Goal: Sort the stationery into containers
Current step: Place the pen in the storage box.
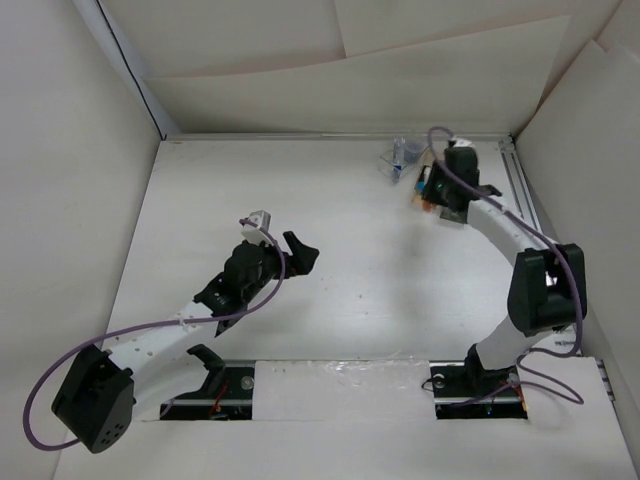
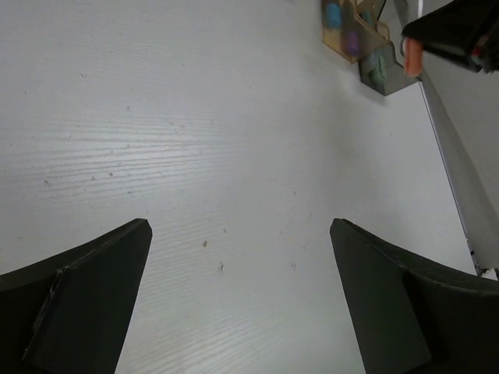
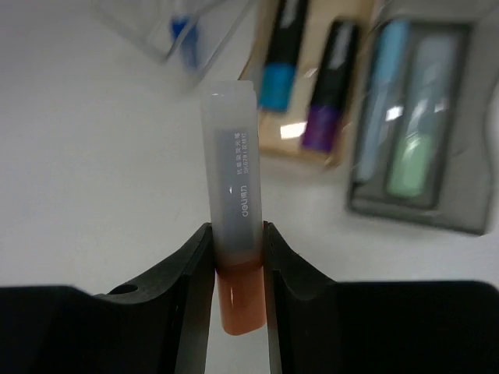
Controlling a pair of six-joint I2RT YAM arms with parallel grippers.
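Observation:
My right gripper [image 3: 238, 238] is shut on an orange short stick with a frosted cap [image 3: 234, 164], held above the table in front of the containers. The tan wooden box [image 3: 290, 148] holds the black marker with teal band [image 3: 279, 58] and the purple-tipped marker [image 3: 329, 89]. The dark grey box [image 3: 413, 214] holds a pale-blue stick [image 3: 378, 101] and a pale-green one [image 3: 417, 117]. The clear cup [image 3: 148, 31] holds a blue-white pen [image 3: 183, 35]. My left gripper [image 2: 240, 226] is open and empty over bare table, far from the boxes [image 2: 351, 31].
White walls enclose the table on three sides. In the top view the cup [image 1: 402, 155] stands by the back wall, my right gripper [image 1: 432, 190] just beside it. A metal rail [image 1: 522, 190] runs along the right edge. My left gripper [image 1: 285, 250] is mid-table.

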